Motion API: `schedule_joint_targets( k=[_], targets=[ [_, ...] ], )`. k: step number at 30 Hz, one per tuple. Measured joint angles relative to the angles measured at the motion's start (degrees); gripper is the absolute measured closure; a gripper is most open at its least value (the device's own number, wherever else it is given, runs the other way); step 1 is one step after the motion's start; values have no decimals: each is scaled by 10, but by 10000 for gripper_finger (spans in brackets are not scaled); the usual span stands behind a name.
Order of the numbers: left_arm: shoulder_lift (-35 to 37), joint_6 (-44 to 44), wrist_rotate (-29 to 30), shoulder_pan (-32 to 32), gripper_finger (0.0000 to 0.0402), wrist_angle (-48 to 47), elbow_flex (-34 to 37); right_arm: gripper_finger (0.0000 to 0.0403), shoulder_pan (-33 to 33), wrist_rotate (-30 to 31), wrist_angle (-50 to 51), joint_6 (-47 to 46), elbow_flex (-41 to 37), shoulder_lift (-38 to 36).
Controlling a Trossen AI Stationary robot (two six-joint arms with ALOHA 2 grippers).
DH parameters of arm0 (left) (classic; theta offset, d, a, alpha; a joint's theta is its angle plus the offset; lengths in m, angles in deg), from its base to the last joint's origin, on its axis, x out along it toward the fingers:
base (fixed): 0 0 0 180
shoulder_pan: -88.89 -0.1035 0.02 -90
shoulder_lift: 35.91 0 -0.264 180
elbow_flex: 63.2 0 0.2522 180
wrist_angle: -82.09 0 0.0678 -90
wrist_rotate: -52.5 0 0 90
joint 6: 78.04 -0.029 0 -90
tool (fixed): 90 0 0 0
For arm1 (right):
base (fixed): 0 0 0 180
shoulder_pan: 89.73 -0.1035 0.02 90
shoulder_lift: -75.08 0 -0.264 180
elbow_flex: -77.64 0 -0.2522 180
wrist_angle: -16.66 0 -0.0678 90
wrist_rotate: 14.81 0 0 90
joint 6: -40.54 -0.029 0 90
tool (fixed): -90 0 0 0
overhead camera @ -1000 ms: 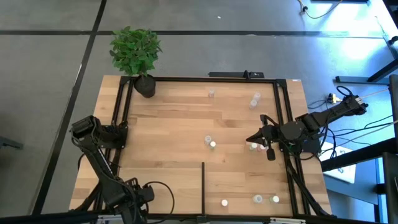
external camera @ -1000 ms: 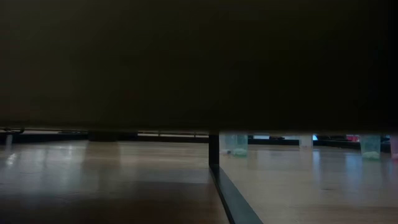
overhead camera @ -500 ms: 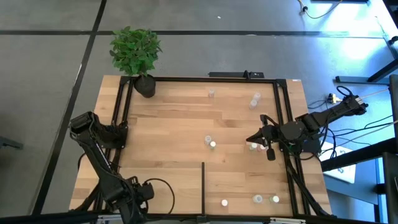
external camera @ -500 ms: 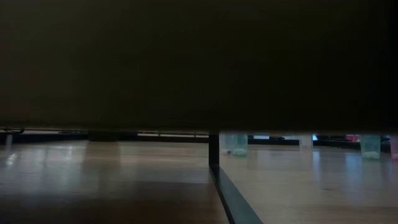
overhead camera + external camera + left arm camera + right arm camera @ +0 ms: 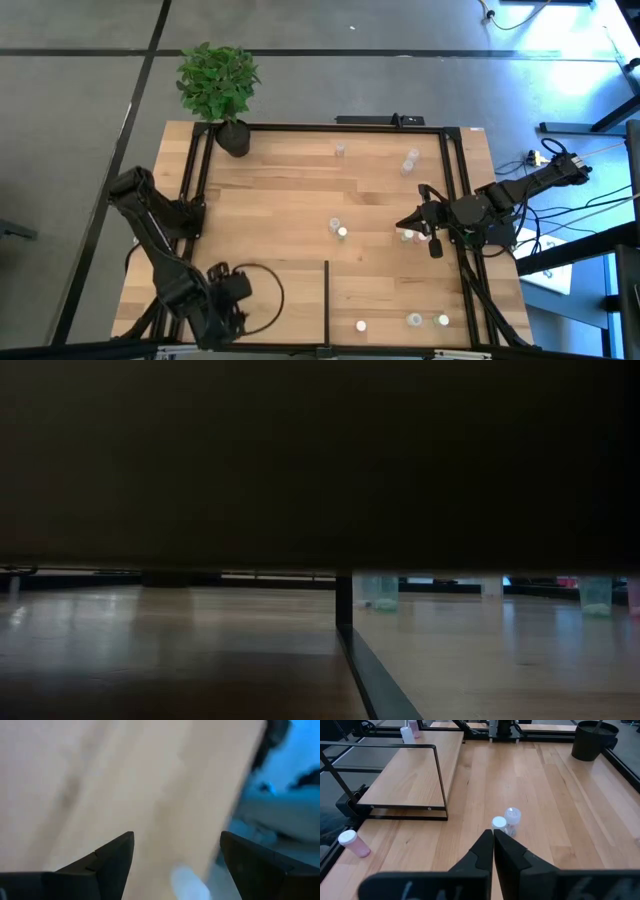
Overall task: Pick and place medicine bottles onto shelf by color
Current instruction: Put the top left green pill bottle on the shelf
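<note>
Change: my left arm (image 5: pixel 150 235) had raised its gripper, shifting slightly away from the near-left corner; no bottle moved, so no sorting progress.
Left tool (image 5: pixel 175 857): fingers spread wide, holding nothing.
Right tool (image 5: pixel 405 222): pinched shut and empty, poised high near the bench's right edge, arm stretched level.
Medicine bottles (image 5: pixel 340 230): a pair mid-bench, others scattered toward the far-right and near-right.
Shelf (image 5: pixel 405 770): carried few bottles.
</note>
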Motion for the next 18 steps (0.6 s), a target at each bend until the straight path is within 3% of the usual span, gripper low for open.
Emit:
schedule_joint_targets(
  k=[4, 11, 18],
  targets=[
    [10, -34, 76, -27, 113, -31, 0, 386, 0, 0, 0, 0, 0, 0],
    [13, -108, 150, -114, 113, -44, 0, 386, 0, 0, 0, 0, 0, 0],
    [13, -186, 171, -228, 113, -44, 0, 386, 0, 0, 0, 0, 0, 0]
  ],
)
